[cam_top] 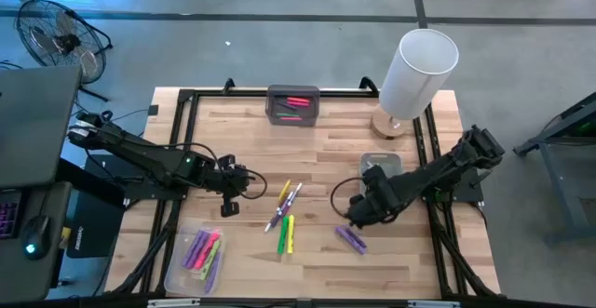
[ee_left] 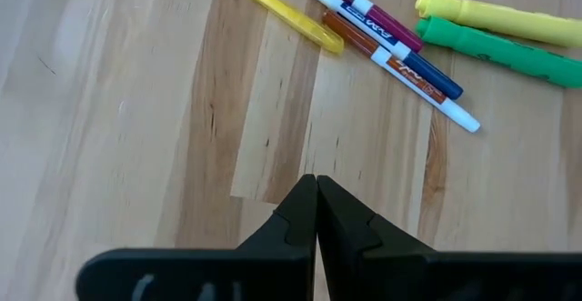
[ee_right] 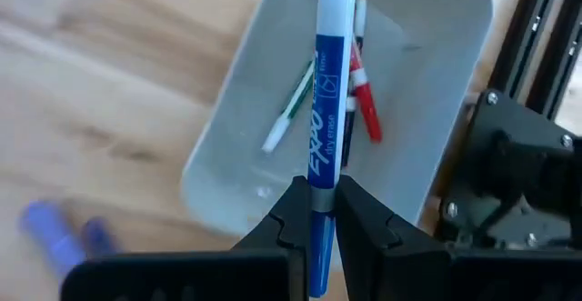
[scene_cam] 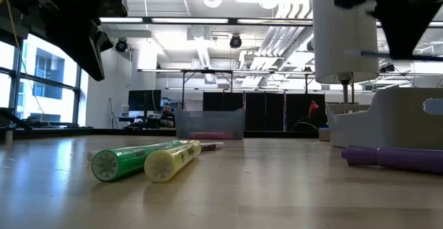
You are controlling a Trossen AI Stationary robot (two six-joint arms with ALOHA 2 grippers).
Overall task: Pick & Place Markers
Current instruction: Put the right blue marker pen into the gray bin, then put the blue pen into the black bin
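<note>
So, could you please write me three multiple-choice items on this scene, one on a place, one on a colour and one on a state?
1. Where is the tray with the pink, purple and green markers?
A. At the table's near left corner
B. Beside the lamp
C. Under the right gripper

2. What colour is the marker in the right gripper?
A. Yellow
B. Blue and white
C. Pink

3. How is the left gripper?
A. Shut on a green marker
B. Wide open
C. Shut and empty

Answers:
1 A: in the high view the clear tray sits at the near left corner.
2 B: the right gripper is clamped on a blue and white marker over the grey tray.
3 C: the left gripper has its fingers pressed together with nothing between them, above bare wood.
</note>
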